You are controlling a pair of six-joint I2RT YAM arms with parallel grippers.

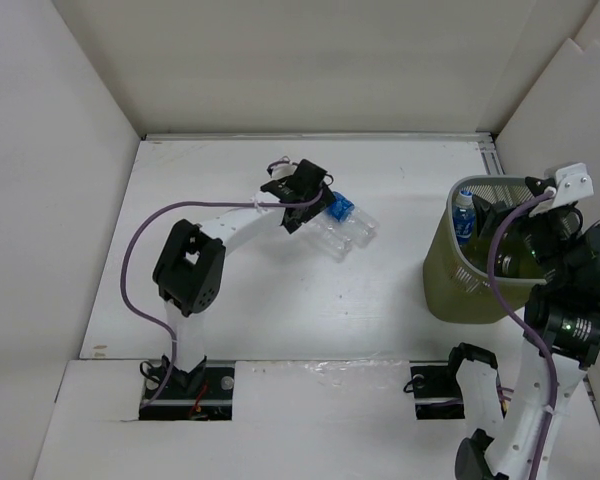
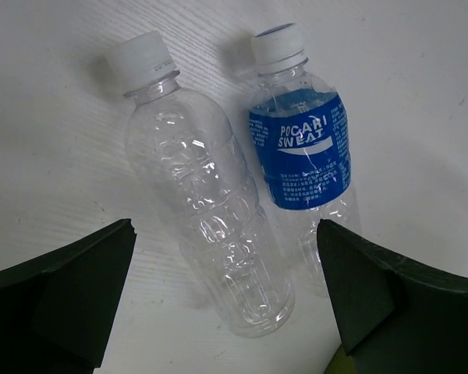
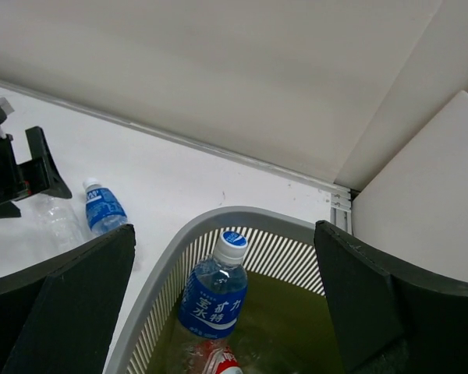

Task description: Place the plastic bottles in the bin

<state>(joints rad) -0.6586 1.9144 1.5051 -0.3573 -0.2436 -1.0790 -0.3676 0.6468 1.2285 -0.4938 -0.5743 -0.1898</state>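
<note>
Top view: the left gripper [image 1: 315,208] hangs over the middle of the table [image 1: 240,330], just above 2 bottles lying side by side, a clear bottle [image 1: 334,243] and a blue bottle [image 1: 346,212]. The bin [image 1: 455,290] stands at the right, well apart from them, with the right gripper [image 1: 540,228] over its rim. A third bottle [image 1: 464,218] shows inside the bin against its far-left wall.

Left wrist view: both dark fingers [image 2: 62,288] sit at the lower corners, jaws wide apart and holding nothing. The clear bottle, white-capped, lies diagonally between them on the table. The blue bottle lies just beside it, touching or nearly so, its cap also pointing away.

Right wrist view: the fingers [image 3: 390,304] stand wide apart above the bin's grey rim, gripping nothing. Inside, the third bottle, with a blue label and a white cap, stands tilted. A red-labelled bottle [image 3: 218,362] lies partly cut off below it. Beyond the bin, the 2 table bottles lie next to the left gripper.
</note>
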